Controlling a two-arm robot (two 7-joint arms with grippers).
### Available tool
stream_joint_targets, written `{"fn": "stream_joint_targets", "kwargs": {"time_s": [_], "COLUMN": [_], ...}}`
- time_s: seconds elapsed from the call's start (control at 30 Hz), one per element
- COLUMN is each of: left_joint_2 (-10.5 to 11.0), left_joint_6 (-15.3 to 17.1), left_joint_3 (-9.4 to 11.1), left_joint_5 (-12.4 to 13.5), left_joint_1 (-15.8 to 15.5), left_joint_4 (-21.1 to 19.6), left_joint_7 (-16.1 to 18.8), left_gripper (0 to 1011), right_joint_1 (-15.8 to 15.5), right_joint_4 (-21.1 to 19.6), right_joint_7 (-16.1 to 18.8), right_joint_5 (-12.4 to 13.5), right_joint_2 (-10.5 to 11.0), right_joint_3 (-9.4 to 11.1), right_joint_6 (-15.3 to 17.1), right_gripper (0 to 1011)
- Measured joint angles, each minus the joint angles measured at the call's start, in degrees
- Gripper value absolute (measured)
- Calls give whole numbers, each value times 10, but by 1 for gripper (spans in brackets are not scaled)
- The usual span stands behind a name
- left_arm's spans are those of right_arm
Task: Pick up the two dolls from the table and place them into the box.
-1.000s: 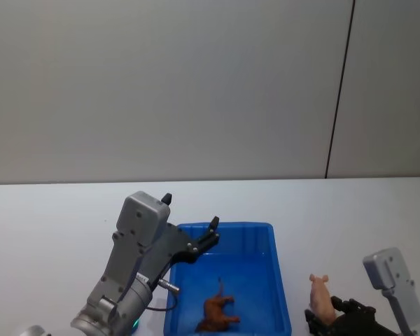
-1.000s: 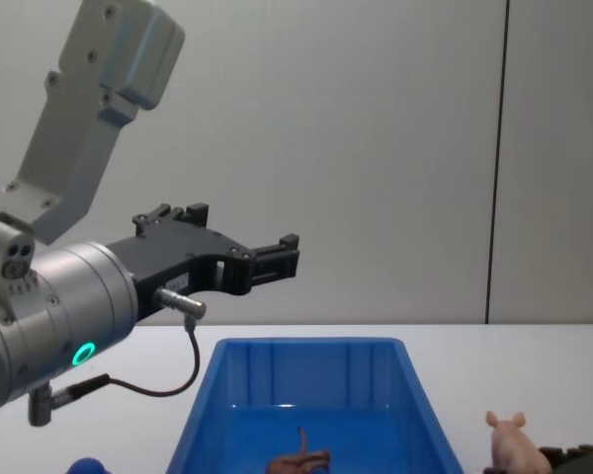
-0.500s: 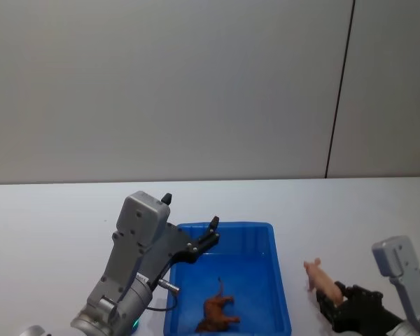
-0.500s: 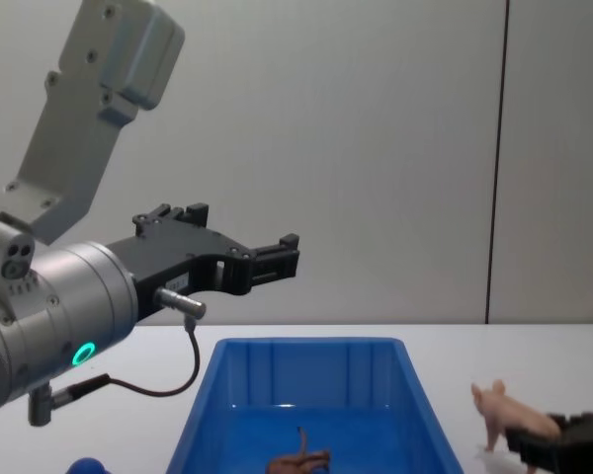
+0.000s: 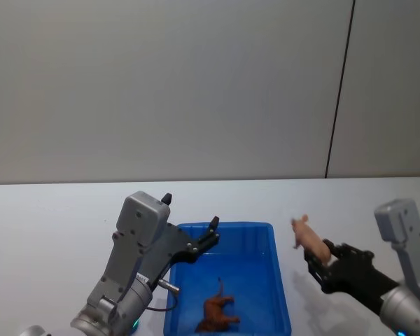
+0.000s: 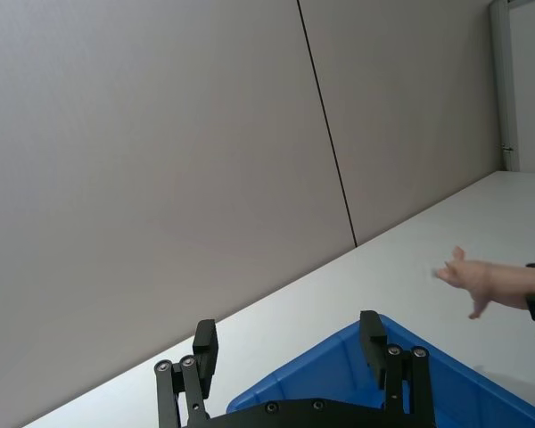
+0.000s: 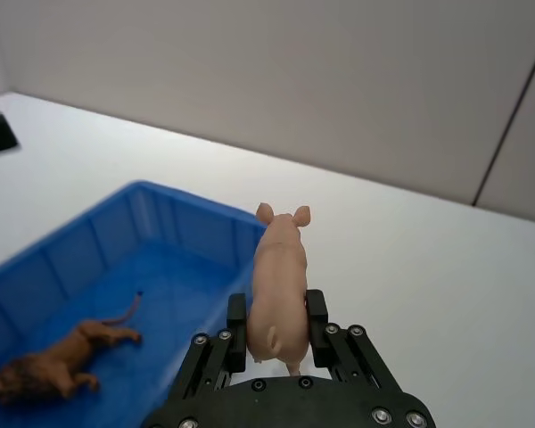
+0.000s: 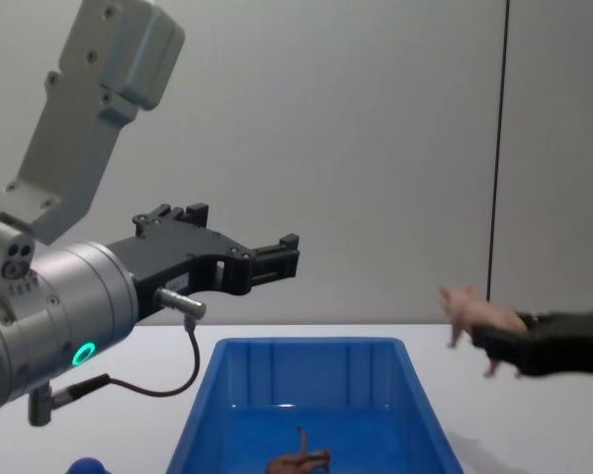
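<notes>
Now the right gripper (image 5: 316,257) hangs just outside the box's (image 5: 227,226) right wall, above rim height. Its 2 jaws are closed on the rear half of the pale pink pig (image 5: 308,238), which is clear of the table (image 5: 42,224), snout pointing away from the gripper. Inside the box, the brown animal (image 5: 217,313) lies on the floor toward the near end. The left gripper (image 6: 287,330) hovers over the box's left wall, jaws spread wide and holding nothing.
</notes>
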Motion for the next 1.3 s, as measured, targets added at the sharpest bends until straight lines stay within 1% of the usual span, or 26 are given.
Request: {"fn": "stream_joint_targets", "kwargs": {"time_s": [0.17,0.27,0.53,0.6,0.77,0.83,0.87,0.97,1.03,1.1,1.17,1.23,1.3], "left_joint_2": [0,0,0,0,0,0,0,0,0,0,0,0,0], "left_joint_6": [0,0,0,0,0,0,0,0,0,0,0,0,0], "left_joint_3": [0,0,0,0,0,0,0,0,0,0,0,0,0], "left_joint_5": [0,0,0,0,0,0,0,0,0,0,0,0,0], "left_joint_1": [0,0,0,0,0,0,0,0,0,0,0,0,0], "left_joint_4": [0,0,0,0,0,0,0,0,0,0,0,0,0], "left_joint_7": [0,0,0,0,0,0,0,0,0,0,0,0,0], "left_gripper": [1003,1003,1003,1003,1003,1003,1003,1003,1003,1003,1003,1003,1003], "right_joint_1": [15,28,45,49,53,53,53,52,50,47,44,39,33], "right_joint_4": [-5,-6,0,4,13,16,16,17,17,17,15,12,8], "right_joint_7": [23,42,64,69,77,77,78,77,77,75,74,71,69], "right_joint_5": [4,4,1,-2,-9,-11,-12,-12,-12,-11,-9,-5,-1], "right_joint_2": [-8,-18,-35,-40,-47,-49,-49,-48,-46,-42,-38,-33,-26], "right_joint_3": [-4,-10,-23,-28,-37,-39,-39,-40,-40,-39,-37,-33,-29], "right_joint_6": [7,19,37,41,46,47,47,47,46,44,41,36,30], "right_gripper": [378,376,378,403,567,607,670,766,803,871,910,985,1001]}}
